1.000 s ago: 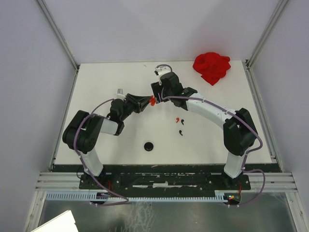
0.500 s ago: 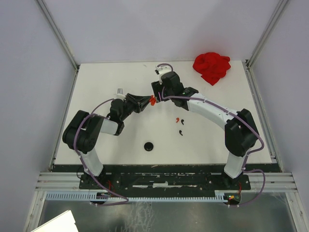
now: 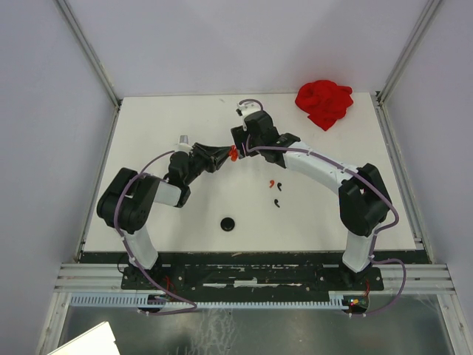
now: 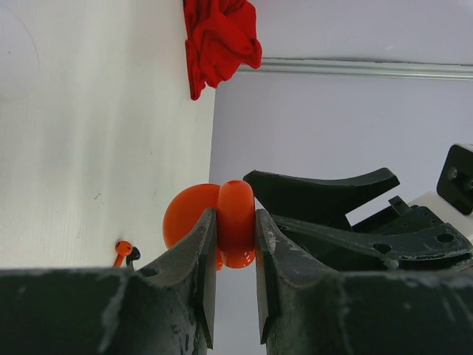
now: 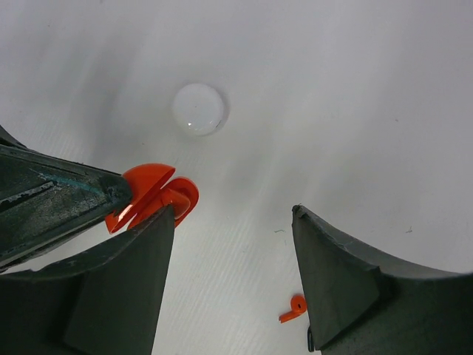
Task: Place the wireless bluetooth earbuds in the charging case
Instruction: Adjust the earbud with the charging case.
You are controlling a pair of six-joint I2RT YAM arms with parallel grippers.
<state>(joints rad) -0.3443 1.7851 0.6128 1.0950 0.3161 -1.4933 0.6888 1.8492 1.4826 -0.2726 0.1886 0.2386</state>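
Observation:
My left gripper is shut on a red charging case and holds it above the table with its lid open. In the left wrist view the case is pinched between both fingers. My right gripper is open and empty, close beside the case, which shows in the right wrist view by its left finger. A red earbud and a black earbud lie on the table right of centre. The red earbud also shows in both wrist views.
A crumpled red cloth lies at the back right corner. A black disc lies near the front middle. A white disc lies on the table beyond the case in the right wrist view.
The right arm has shifted slightly to the left. The left gripper still holds the red case in the same place.

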